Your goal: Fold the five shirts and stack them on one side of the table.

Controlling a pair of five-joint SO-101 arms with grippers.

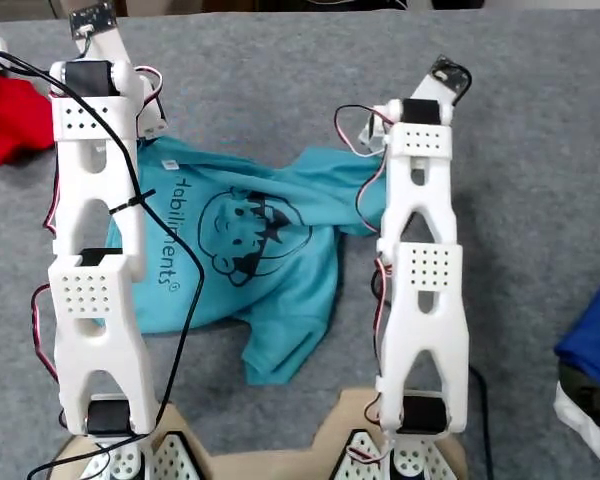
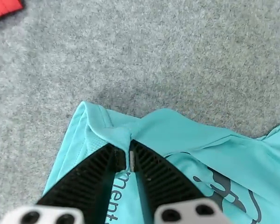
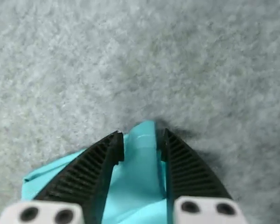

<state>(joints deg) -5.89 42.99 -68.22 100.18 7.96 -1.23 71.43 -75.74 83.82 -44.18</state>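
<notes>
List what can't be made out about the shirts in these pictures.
- teal shirt: high view, one side lies under the left arm.
- red shirt: cut off by the high view's edge; folded or not, unclear.
- blue garment: cut off by the opposite edge; pieces beneath it cannot be counted.

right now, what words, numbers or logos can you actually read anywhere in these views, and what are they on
Teal shirt: dark lettering runs beside a cartoon face; a black cable crosses it, so no whole word reads surely.
Left wrist view: the tail of that lettering, cut off, not readable as a word.
Red cloth and blue cloth: no print seen.
No numbers.
</notes>
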